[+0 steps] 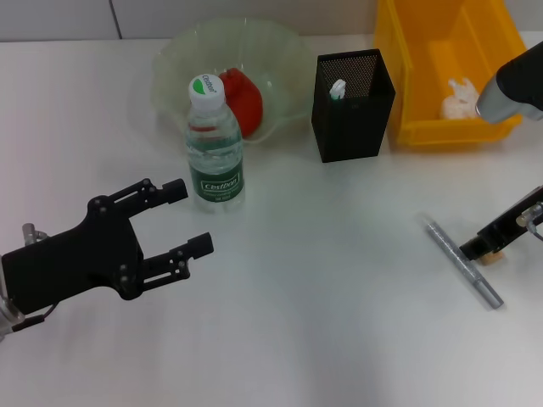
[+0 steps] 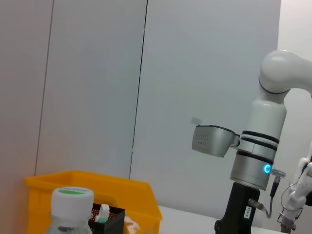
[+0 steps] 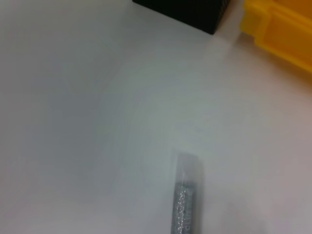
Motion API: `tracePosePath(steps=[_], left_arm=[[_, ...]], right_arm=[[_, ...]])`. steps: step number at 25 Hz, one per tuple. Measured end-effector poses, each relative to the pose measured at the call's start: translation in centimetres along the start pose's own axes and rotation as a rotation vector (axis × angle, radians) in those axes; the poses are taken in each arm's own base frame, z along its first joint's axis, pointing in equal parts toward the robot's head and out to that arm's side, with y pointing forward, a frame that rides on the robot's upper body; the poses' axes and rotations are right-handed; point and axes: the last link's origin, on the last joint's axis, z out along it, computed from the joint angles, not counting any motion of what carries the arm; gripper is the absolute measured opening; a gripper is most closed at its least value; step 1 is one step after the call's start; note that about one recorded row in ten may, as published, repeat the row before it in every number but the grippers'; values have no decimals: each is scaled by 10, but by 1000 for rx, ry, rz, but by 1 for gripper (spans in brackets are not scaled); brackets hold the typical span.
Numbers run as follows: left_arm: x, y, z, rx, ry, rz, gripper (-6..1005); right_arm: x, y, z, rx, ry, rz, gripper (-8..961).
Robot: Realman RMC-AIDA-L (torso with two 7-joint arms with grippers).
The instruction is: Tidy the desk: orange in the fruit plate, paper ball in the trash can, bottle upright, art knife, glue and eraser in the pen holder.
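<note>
The water bottle (image 1: 215,144) stands upright in front of the pale green fruit plate (image 1: 182,51), which holds the red-orange fruit (image 1: 243,100). The black mesh pen holder (image 1: 352,106) has the glue (image 1: 338,89) in it. The paper ball (image 1: 461,97) lies in the yellow bin (image 1: 424,127). The grey art knife (image 1: 464,261) lies on the table at the right; it also shows in the right wrist view (image 3: 185,195). My right gripper (image 1: 485,246) is down at the knife's right side, over a small beige eraser (image 1: 492,258). My left gripper (image 1: 188,218) is open and empty, below and left of the bottle.
The white table carries all of this. The left wrist view shows the bottle cap (image 2: 72,199), the pen holder (image 2: 111,219), the yellow bin (image 2: 83,184) and my right arm (image 2: 258,161) before a grey wall. The right wrist view shows corners of the holder (image 3: 195,12) and bin (image 3: 282,29).
</note>
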Motion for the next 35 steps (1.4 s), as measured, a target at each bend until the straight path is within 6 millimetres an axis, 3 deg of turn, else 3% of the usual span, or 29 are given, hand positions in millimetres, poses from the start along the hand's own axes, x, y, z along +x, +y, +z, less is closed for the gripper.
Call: tracePosePath(steps=[15,17,22,24,26,28,29,30,32,35], left_arm=[[-1,0,0,2,-1,-4,770],[-1,0,0,3,-1,-5,770],[0,0,-1,3,4,-6,770],[0,1,-1,1,7,-7,770],[2,2,-1,-6,14,-8,770],[3,3,-1,-15,24,-9,770],[4,3,-1,-18,28,-9,770],[4,3,-1,-18,28,-9,770],[4,2,-1,-17,27,-7,770],[4,2,0,-16,27,-6,770]], right_arm=[[4,-2,5,10,-6,5,497],[4,-2,5,11,-9,4,286],[1,-1,-5,7,-53,0,260],[-4,-1,-18,-9,-100,1,255],[-14,-5,-44,-31,-195,12,254],[-30,-12,-76,-30,-304,22,254],[-50,-19,-106,-13,-389,14,261],[-50,-19,-106,-13,-389,14,267],[-70,-21,-125,-5,-435,-2,281],[-102,-18,-136,-24,-463,-34,301]])
